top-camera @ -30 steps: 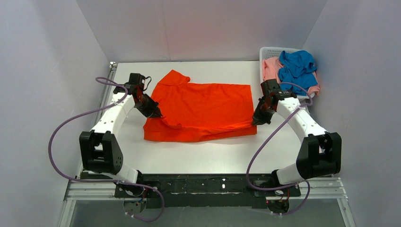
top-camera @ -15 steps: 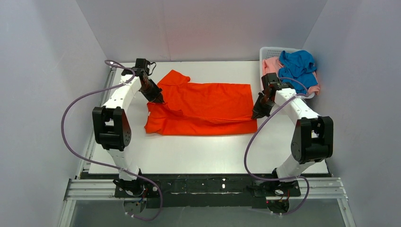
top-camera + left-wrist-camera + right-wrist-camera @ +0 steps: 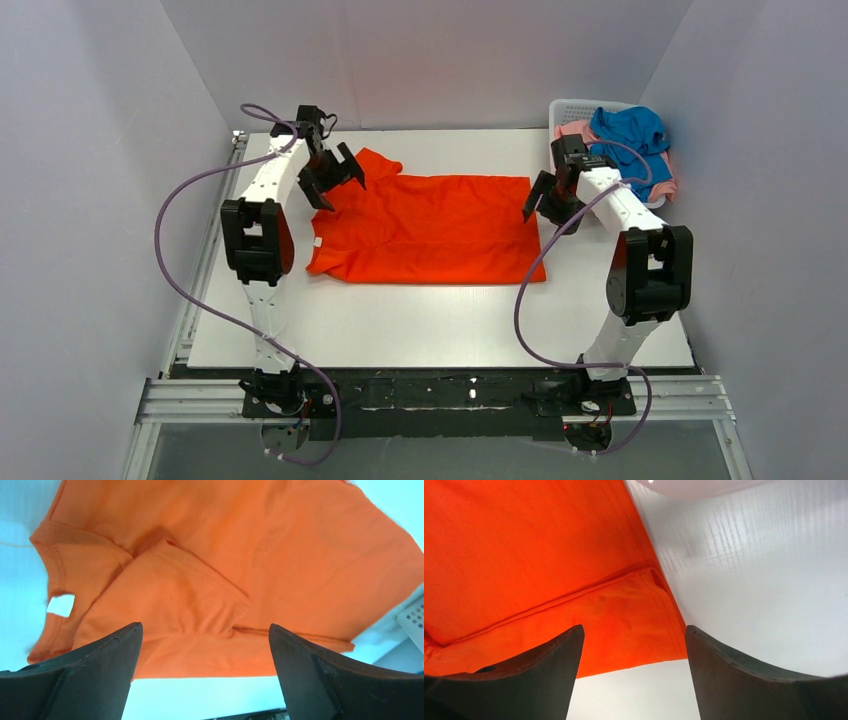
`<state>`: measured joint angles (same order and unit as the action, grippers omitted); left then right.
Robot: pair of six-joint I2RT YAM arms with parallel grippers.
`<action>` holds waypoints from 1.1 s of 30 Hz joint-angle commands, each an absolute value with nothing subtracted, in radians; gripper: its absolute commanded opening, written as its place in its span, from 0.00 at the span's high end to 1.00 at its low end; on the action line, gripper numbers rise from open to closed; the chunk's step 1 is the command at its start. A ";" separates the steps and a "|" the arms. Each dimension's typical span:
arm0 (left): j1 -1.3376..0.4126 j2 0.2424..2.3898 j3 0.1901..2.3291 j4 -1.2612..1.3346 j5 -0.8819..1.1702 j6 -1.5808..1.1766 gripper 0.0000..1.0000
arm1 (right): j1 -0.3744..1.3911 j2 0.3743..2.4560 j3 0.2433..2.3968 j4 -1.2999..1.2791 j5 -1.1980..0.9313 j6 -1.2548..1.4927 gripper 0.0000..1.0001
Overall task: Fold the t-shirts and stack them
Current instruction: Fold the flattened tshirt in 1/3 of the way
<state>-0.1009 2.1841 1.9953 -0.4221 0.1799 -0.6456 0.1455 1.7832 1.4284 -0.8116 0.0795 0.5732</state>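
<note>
While both arms reach out over the white table point(image 3: 440, 320), the orange-red t-shirt point(image 3: 430, 225) lies spread at its centre, one sleeve pointing toward the far left corner and a folded layer showing at the near right corner. The left gripper point(image 3: 335, 182) hangs above the sleeve, jaws spread wide and empty. The right gripper point(image 3: 545, 200), also wide and empty, hovers at the shirt's right hem. The blue t-shirt point(image 3: 630, 135) and pink t-shirt point(image 3: 571, 129) sit heaped in the white basket point(image 3: 575, 103) at the far right corner.
</note>
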 commanded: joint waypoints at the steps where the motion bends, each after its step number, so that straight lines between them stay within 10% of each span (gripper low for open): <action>1: -0.099 2.018 1.928 -0.589 0.266 -0.593 0.02 | 0.172 1.674 1.371 -0.823 0.103 0.544 0.18; 12: -0.178 1.765 1.351 -0.364 0.455 -0.616 0.02 | 0.334 1.745 1.269 -0.609 -0.172 0.533 0.17; 33: 0.057 1.911 1.199 -0.457 0.308 -0.621 0.02 | 0.246 1.790 1.062 -0.498 -0.237 0.536 0.19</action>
<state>0.0505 1.9278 1.2407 -0.3103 0.3462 -0.6186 0.2497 1.7805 1.1053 -0.4797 -0.2539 0.5571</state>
